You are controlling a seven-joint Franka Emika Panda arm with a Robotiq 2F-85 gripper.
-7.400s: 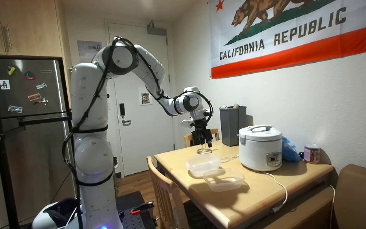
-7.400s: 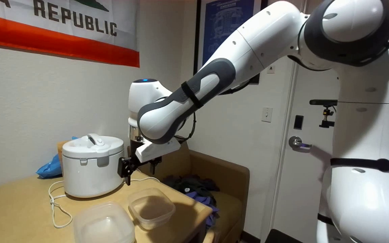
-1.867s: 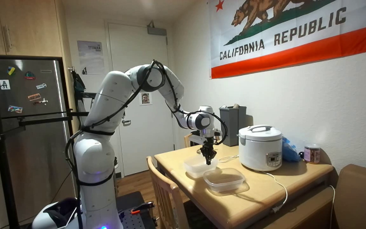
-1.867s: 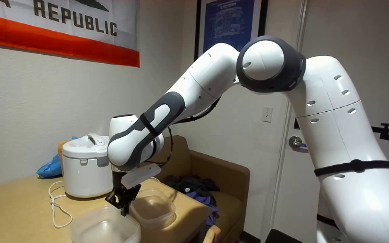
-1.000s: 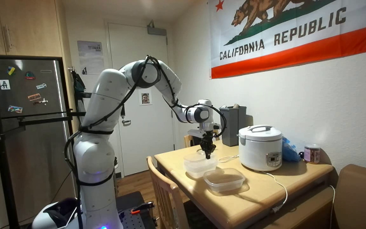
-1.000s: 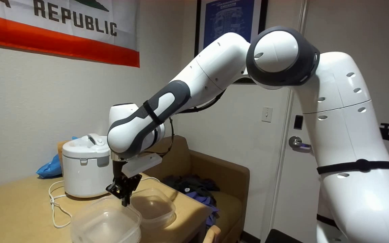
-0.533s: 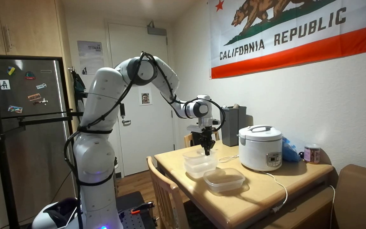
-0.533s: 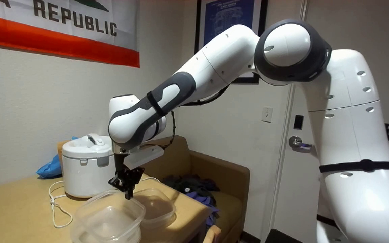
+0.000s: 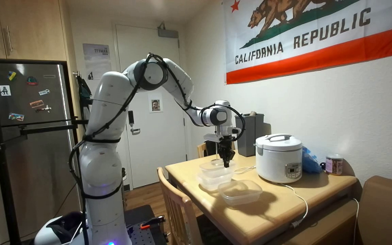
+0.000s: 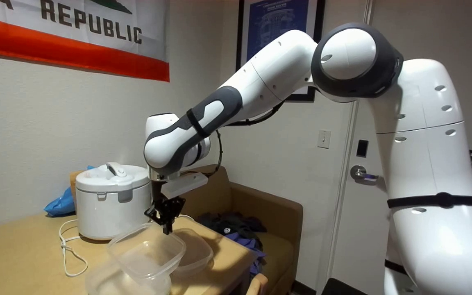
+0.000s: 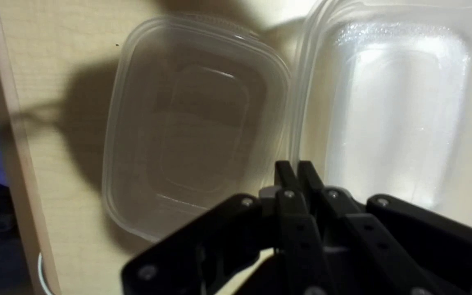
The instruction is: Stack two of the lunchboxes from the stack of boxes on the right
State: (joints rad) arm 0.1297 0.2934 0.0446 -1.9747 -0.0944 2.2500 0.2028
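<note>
My gripper (image 11: 296, 166) is shut on the near rim of a translucent whitish lunchbox (image 9: 212, 172), which in an exterior view (image 10: 149, 256) hangs slightly tilted. Beneath it on the table stands the stack of boxes (image 9: 213, 184); whether the raised box is fully clear of it I cannot tell. A separate lunchbox (image 9: 240, 193) rests close by, in the wrist view (image 11: 203, 127) just left of the held one's rim. Whether it holds another nested inside is hard to make out. The held box (image 11: 400, 110) hides the stack in the wrist view.
A white rice cooker (image 9: 279, 160) stands on the wooden table (image 9: 223, 217), its cord (image 9: 301, 200) trailing over the edge. Behind are a grey bin (image 9: 247, 134) and a blue bag (image 9: 310, 160). A wooden chair (image 9: 174, 197) adjoins the table's side.
Several seconds ago the gripper was open, away from the boxes. It came down onto the stack's top box and shut on it. Over the last second both rose, then shifted towards the separate lunchbox.
</note>
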